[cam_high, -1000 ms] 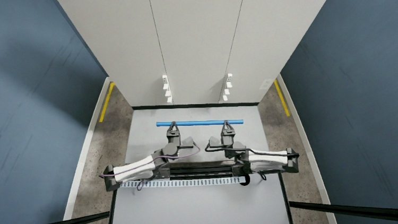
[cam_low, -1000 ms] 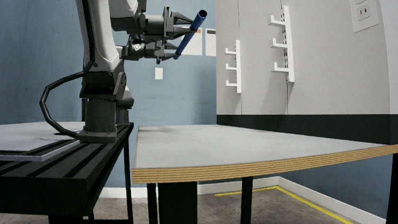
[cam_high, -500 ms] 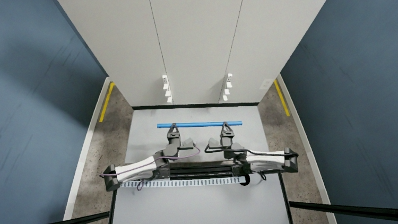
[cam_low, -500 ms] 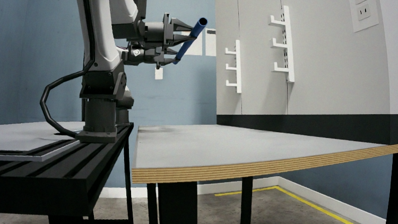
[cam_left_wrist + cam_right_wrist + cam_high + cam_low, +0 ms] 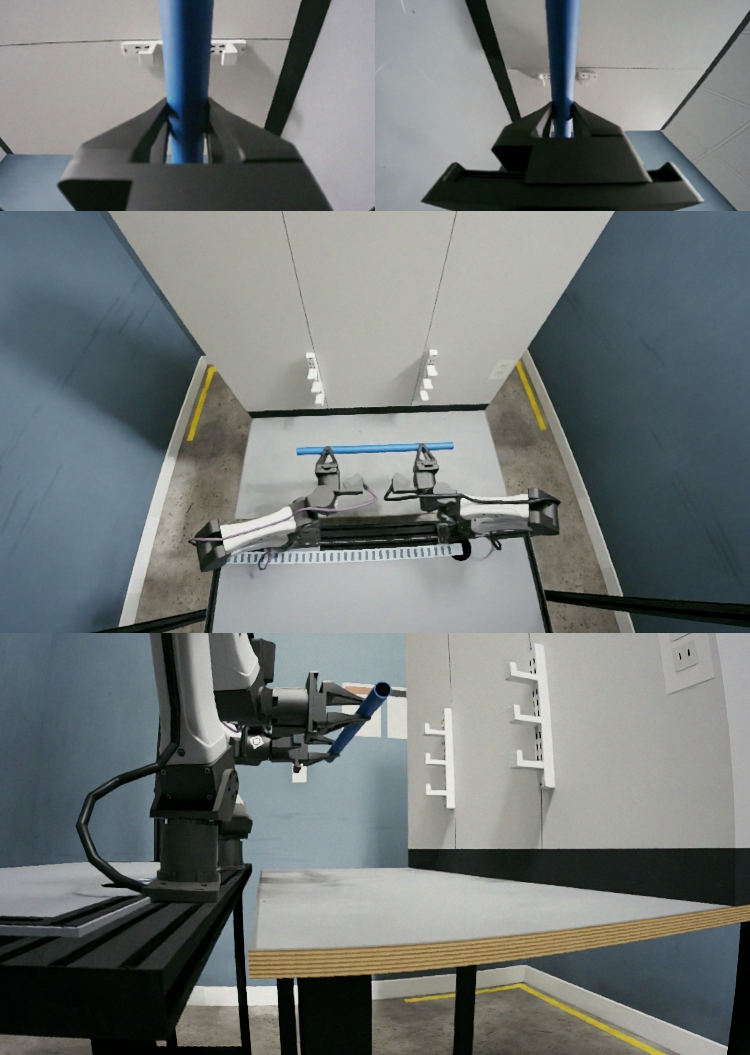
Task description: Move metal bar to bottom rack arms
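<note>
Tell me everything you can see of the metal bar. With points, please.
The bar [image 5: 375,448] [image 5: 352,730] [image 5: 188,56] [image 5: 562,52] is a straight, smooth blue tube, round, with an open, hollow end. It looks like painted metal. It hangs in the air above the table [image 5: 377,426] [image 5: 445,905], roughly level, short of the wall rack [image 5: 311,360] [image 5: 547,737]. The left claw [image 5: 327,449] [image 5: 333,756] [image 5: 187,105] and right claw [image 5: 422,447] [image 5: 366,709] [image 5: 562,105] grip it.

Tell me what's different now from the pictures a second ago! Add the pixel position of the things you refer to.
The bar [image 5: 375,448] [image 5: 350,732] [image 5: 188,61] [image 5: 562,56] has come down lower, and both arms came down with it. Nothing was grabbed or let go: the left gripper [image 5: 327,449] [image 5: 332,754] [image 5: 187,105] and right gripper [image 5: 421,446] [image 5: 366,709] [image 5: 562,105] still hold it. The wall rack [image 5: 310,360] [image 5: 548,737] [image 5: 228,56] [image 5: 587,75] stayed put, with no bar on it.
</note>
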Robot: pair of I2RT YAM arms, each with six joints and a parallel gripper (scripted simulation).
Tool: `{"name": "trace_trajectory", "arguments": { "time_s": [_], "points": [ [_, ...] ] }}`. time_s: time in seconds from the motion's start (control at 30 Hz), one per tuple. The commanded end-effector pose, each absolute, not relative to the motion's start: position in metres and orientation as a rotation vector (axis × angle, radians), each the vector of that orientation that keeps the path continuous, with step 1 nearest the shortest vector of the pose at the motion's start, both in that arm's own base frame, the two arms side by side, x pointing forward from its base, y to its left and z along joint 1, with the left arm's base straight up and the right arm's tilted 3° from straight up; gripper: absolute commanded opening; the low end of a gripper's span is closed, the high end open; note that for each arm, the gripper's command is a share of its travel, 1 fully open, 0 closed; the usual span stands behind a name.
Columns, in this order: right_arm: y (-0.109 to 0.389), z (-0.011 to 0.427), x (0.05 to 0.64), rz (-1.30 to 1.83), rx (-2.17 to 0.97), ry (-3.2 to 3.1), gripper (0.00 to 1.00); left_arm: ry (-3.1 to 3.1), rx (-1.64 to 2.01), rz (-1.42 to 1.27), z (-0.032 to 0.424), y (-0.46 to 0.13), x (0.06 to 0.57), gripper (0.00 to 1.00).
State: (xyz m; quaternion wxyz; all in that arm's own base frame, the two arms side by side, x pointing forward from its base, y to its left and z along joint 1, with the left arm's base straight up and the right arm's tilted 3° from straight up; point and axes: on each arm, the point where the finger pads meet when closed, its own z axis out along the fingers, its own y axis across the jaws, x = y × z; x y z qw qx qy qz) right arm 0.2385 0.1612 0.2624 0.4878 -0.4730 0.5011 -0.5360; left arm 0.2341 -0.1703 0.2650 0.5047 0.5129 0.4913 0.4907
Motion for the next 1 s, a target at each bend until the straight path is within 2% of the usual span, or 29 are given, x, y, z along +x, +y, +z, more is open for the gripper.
{"name": "trace_trajectory", "arguments": {
  "time_s": [0.0, 0.97],
  "points": [
    [0.16, 0.255, 0.24, -1.304, -1.126, 1.22, 0.0, 1.183, 1.209, 1.178, 0.26, -0.171, 0.233, 0.0],
    [0.157, 0.219, 0.248, -1.304, -1.126, 1.22, 0.0, 1.183, 1.209, 1.178, 0.224, -0.174, 0.239, 0.0]
  ]
}}
